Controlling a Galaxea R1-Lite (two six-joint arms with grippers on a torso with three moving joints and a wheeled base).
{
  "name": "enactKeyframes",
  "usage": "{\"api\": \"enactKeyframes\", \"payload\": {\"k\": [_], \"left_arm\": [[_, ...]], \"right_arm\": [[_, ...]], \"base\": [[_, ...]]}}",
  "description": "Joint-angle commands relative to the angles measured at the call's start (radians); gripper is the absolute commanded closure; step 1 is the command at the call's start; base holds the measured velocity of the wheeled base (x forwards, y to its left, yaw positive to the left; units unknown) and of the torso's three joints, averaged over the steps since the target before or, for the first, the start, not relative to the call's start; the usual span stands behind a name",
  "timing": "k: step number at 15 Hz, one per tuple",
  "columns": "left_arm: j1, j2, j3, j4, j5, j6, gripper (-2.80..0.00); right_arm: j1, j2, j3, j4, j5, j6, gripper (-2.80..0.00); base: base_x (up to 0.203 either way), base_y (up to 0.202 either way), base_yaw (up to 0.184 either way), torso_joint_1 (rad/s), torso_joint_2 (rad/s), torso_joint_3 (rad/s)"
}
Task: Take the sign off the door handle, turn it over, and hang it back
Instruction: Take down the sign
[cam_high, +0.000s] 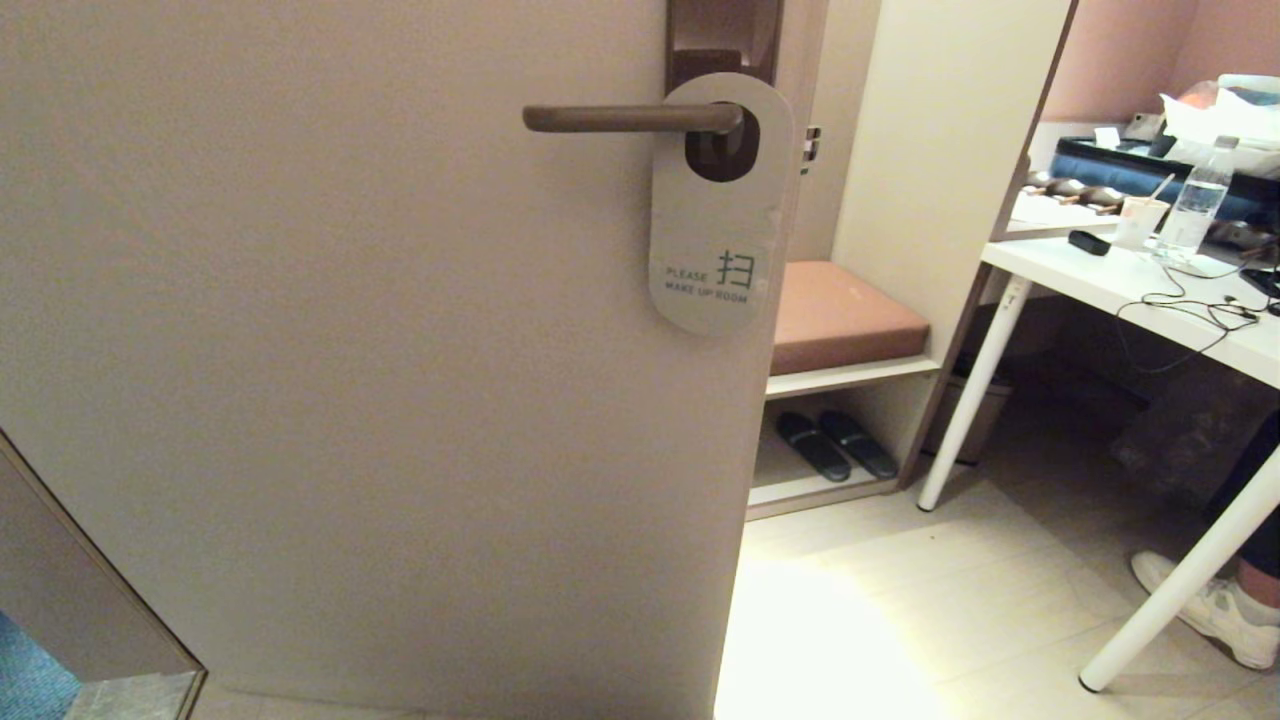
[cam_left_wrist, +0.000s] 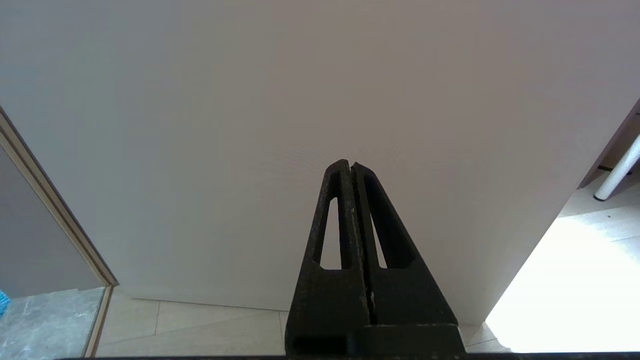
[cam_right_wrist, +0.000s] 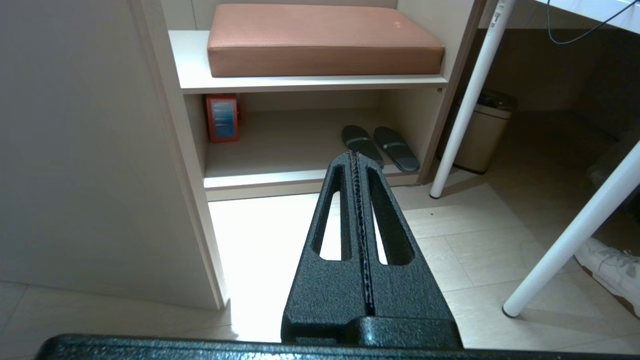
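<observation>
Sign (cam_high: 718, 210) hangs upright on door handle (cam_high: 630, 118), upper centre-right, out of reach of our empty left pincer (cam_left_wrist: 350, 165) and right pincer (cam_right_wrist: 355, 155), both pressed together.

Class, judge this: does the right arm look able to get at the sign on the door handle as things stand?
Probably yes. The sign hangs on the door handle with nothing in front of it. The right end effector, shut, is low, pointing toward the shelf.
</observation>
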Motion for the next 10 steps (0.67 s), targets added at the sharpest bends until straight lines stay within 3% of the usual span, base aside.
{"api": "enactKeyframes", "payload": {"k": [1,10], "left_arm": [[0.0,0.0,0.0,0.0,0.0,-0.001,0.0],[0.0,0.0,0.0,0.0,0.0,-0.001,0.0]], "right_arm": [[0.0,0.0,0.0,0.0,0.0,-0.001,0.0],[0.0,0.0,0.0,0.0,0.0,-0.001,0.0]], "base": [[0.0,0.0,0.0,0.0,0.0,0.0],[0.0,0.0,0.0,0.0,0.0,0.0]]}}
